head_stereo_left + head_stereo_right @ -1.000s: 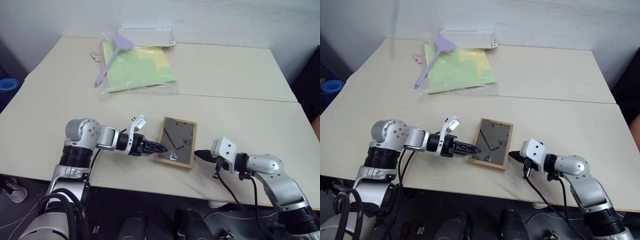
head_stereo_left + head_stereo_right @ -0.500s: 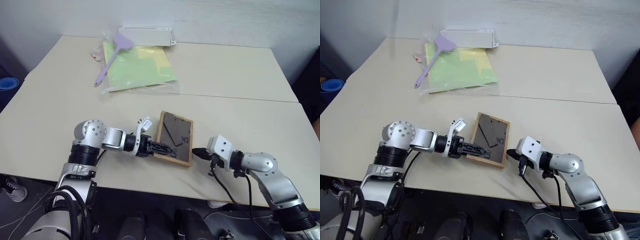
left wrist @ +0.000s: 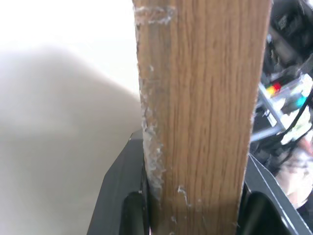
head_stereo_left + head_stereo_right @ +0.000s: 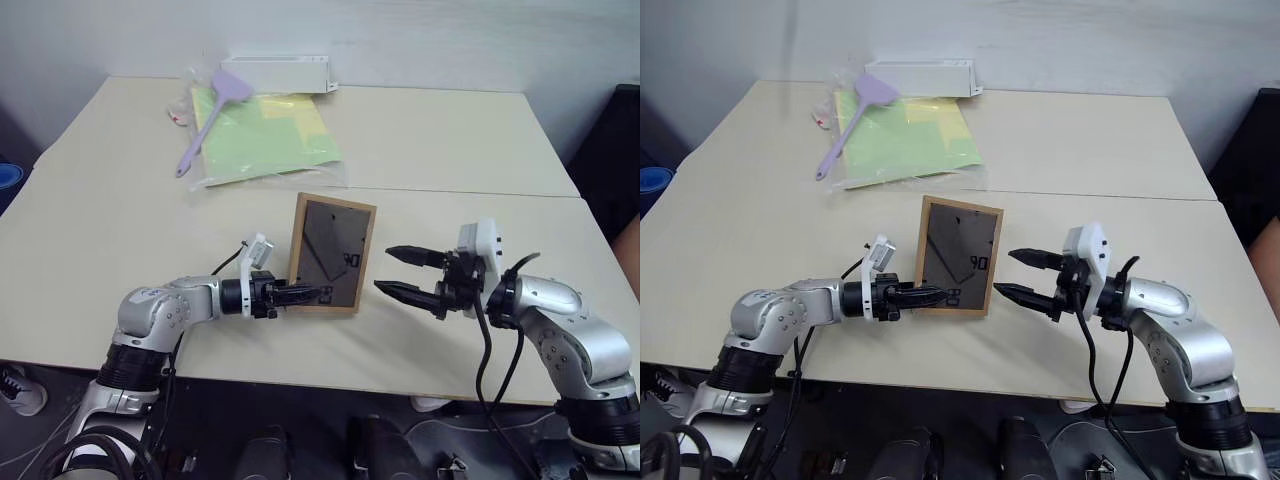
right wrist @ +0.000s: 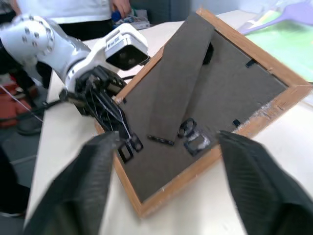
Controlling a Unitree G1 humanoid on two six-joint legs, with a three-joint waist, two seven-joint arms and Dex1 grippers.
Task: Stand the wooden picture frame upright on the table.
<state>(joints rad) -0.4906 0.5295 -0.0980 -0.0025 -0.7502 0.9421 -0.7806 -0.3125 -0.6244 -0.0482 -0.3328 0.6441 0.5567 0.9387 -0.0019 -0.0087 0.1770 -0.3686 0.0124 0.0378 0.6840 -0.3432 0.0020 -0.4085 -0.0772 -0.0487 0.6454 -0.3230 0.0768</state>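
Observation:
The wooden picture frame (image 4: 330, 250) is tipped up steeply near the front edge of the table (image 4: 470, 150), its dark grey back and fold-out stand facing me. My left gripper (image 4: 312, 293) is shut on the frame's left edge. In the left wrist view the light-wood edge (image 3: 200, 122) sits clamped between both black fingers (image 3: 122, 200). My right gripper (image 4: 402, 273) hovers open just right of the frame, not touching it. The right wrist view looks onto the frame's back (image 5: 215, 98), its metal clips and the left gripper (image 5: 117, 127).
A green plastic-wrapped sheet (image 4: 265, 135) with a purple spatula (image 4: 205, 115) on it lies at the far left, with a white box (image 4: 278, 73) behind it. A thin seam (image 4: 480, 192) crosses the table. A person in a white top (image 5: 63, 7) stands at the left of the table.
The frame lay flat on its face a second ago; the left gripper has closed on its edge and tipped it up. The right gripper has risen and opened. The camera shifted.

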